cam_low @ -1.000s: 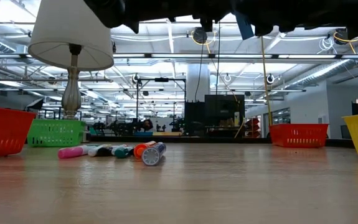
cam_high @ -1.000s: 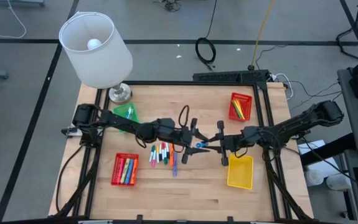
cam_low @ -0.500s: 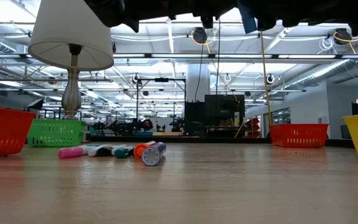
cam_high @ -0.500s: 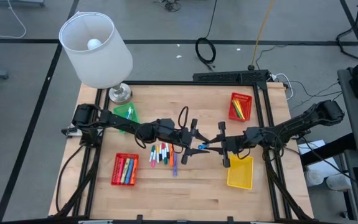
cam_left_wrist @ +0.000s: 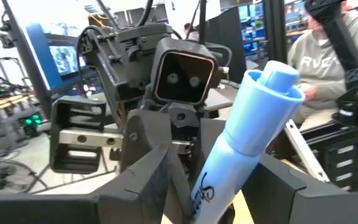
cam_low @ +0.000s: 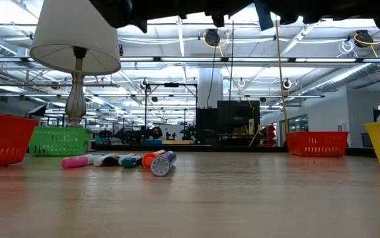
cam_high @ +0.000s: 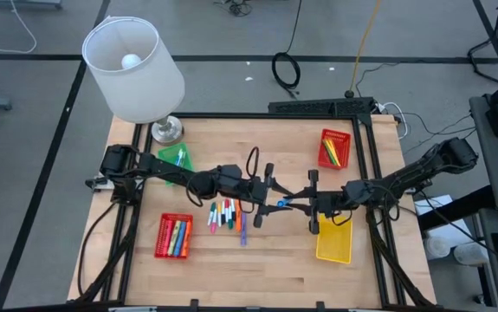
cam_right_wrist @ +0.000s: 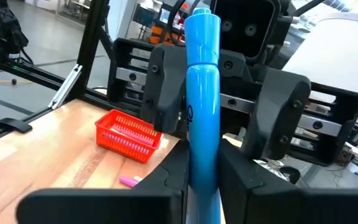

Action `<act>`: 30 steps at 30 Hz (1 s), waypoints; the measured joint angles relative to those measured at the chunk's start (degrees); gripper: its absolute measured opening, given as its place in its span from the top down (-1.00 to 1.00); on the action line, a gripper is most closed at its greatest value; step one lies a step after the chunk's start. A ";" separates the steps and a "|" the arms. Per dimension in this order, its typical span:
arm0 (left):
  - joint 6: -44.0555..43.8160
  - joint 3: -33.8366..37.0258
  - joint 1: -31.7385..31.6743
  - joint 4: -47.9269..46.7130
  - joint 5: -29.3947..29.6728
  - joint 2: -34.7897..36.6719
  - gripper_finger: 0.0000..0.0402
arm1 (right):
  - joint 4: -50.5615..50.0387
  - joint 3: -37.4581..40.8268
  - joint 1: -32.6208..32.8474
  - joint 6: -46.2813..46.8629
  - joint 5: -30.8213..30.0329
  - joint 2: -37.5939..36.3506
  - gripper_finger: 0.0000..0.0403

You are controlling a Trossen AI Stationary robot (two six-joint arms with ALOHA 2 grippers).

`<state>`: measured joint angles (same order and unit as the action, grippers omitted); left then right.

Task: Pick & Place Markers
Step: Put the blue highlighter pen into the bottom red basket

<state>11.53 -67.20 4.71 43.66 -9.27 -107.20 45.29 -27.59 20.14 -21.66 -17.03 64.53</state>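
A light blue marker (cam_high: 285,204) hangs above the table's middle between my two grippers, which face each other. My right gripper (cam_high: 306,204) is shut on it. The marker stands between the fingers of my left gripper (cam_high: 270,199), which stands open, one finger on each side with a gap showing. Several more markers (cam_high: 227,215) lie on their sides on the wood just left of centre; the low view also shows these markers (cam_low: 120,160). My right gripper pinches the marker's barrel (cam_right_wrist: 202,165) between its two fingers, below the cap. The fingers come level from the table's right and cross the marker. It stands roughly upright, its capped end up above the fingertips, lifted clear of the table.
A yellow basket (cam_high: 334,240) sits just near of my right gripper. A red basket (cam_high: 335,147) holding markers stands at the far right, another red basket (cam_high: 173,236) with markers at the near left, a green basket (cam_high: 177,159) under my left arm. A lamp (cam_high: 136,69) stands at the far left corner.
My right gripper has drawn slightly toward the table's right edge and rolled a little, keeping the blue marker pinched. My left gripper has stayed in place, open.
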 joint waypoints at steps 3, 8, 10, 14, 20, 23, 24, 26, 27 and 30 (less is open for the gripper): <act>0.97 0.00 0.05 -0.11 1.35 0.00 0.07 | 0.48 0.00 0.22 -0.14 0.22 0.00 0.79; 3.08 0.04 0.56 -0.20 2.31 0.00 0.19 | 0.33 -0.02 0.27 -0.41 -1.09 -0.04 0.79; 3.33 0.12 0.79 -0.17 2.94 0.00 0.32 | -0.01 0.00 0.29 -0.56 -1.57 -0.09 0.79; 3.49 0.13 0.97 0.00 3.08 0.02 0.41 | -0.07 -0.02 0.26 -0.69 -2.28 -0.17 0.79; 6.20 0.17 1.30 0.83 3.72 0.02 0.41 | -0.54 -0.02 0.27 -0.73 -3.12 -0.15 0.79; 8.31 0.17 1.75 0.96 4.26 0.08 0.50 | -1.20 -0.04 0.35 -0.16 -4.47 -0.15 0.79; 9.46 0.17 1.96 0.70 3.87 0.30 0.60 | -1.33 -0.06 0.35 0.99 -4.33 -0.15 0.78; 10.35 0.17 2.33 0.79 3.96 0.37 0.66 | -1.35 -0.11 0.35 1.14 -4.16 -0.13 0.78; 10.67 0.18 2.49 0.87 4.31 0.37 0.66 | -1.40 -0.11 0.35 0.97 -4.13 -0.11 0.78; 11.56 0.19 3.12 1.22 6.90 0.37 0.59 | -1.39 -0.11 0.33 0.32 -4.14 -0.17 0.78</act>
<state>23.09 -67.01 7.82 44.88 -2.37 -106.83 43.90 -27.70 20.47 -21.34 -21.17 64.37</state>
